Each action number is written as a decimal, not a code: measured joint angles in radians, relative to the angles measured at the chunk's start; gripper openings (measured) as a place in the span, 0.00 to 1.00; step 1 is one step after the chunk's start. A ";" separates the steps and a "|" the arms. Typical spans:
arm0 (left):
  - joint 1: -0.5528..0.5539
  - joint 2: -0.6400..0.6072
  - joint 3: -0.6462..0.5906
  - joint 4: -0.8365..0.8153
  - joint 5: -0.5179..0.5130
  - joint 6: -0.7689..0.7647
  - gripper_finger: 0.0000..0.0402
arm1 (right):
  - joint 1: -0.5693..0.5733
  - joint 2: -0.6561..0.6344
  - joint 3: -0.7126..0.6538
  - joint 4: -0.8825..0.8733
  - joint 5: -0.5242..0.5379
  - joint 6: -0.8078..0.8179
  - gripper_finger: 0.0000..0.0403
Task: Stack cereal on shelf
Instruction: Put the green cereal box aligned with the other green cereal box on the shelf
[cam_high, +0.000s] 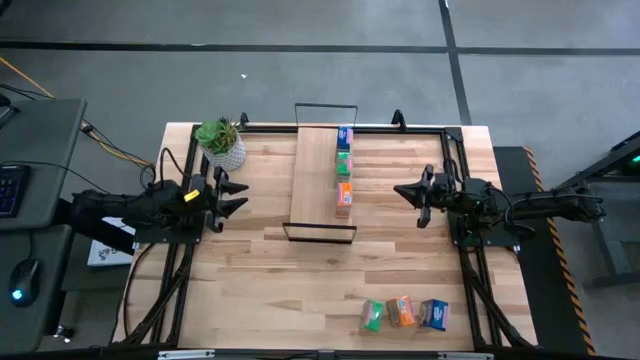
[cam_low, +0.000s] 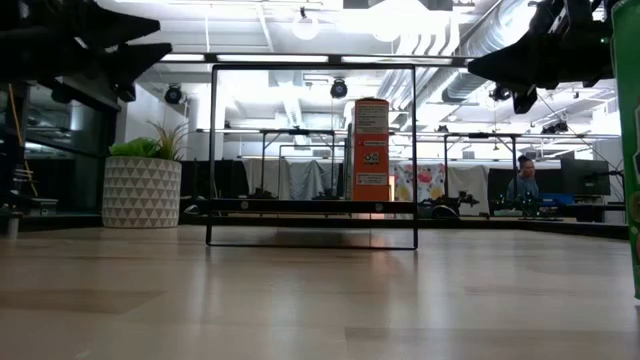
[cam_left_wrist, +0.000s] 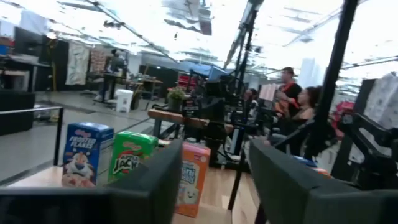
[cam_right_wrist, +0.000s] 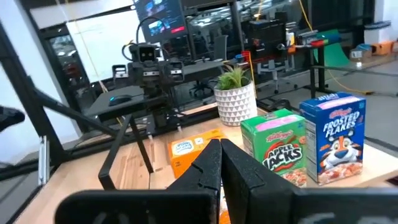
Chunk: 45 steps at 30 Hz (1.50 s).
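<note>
The shelf (cam_high: 318, 185) stands in the middle of the table. A blue (cam_high: 345, 135), a green (cam_high: 344, 163) and an orange cereal box (cam_high: 344, 197) stand in a row along its right edge. They also show in the right wrist view, as orange (cam_right_wrist: 186, 149), green (cam_right_wrist: 277, 146) and blue (cam_right_wrist: 333, 137). Three more boxes, green (cam_high: 372, 316), orange (cam_high: 401, 311) and blue (cam_high: 434, 314), stand near the table's front right. My left gripper (cam_high: 236, 196) is open and empty, left of the shelf. My right gripper (cam_high: 400, 190) is shut and empty, right of the shelf.
A potted plant (cam_high: 222, 145) in a white pot stands at the far left of the table, close behind my left gripper. The shelf's black wire frame (cam_low: 312, 155) rises at both its ends. People sit in the room beyond the table (cam_left_wrist: 292, 99).
</note>
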 joint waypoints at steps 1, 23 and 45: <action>0.000 0.013 0.007 0.008 -0.010 -0.004 0.49 | 0.000 0.000 0.000 0.000 0.004 0.009 0.00; 0.000 0.184 0.111 0.017 -0.092 0.014 0.68 | -0.001 0.002 0.000 0.019 0.079 0.141 0.64; 0.000 0.184 0.111 0.024 -0.093 0.058 0.68 | 0.307 0.499 0.577 -0.457 -0.072 0.026 0.76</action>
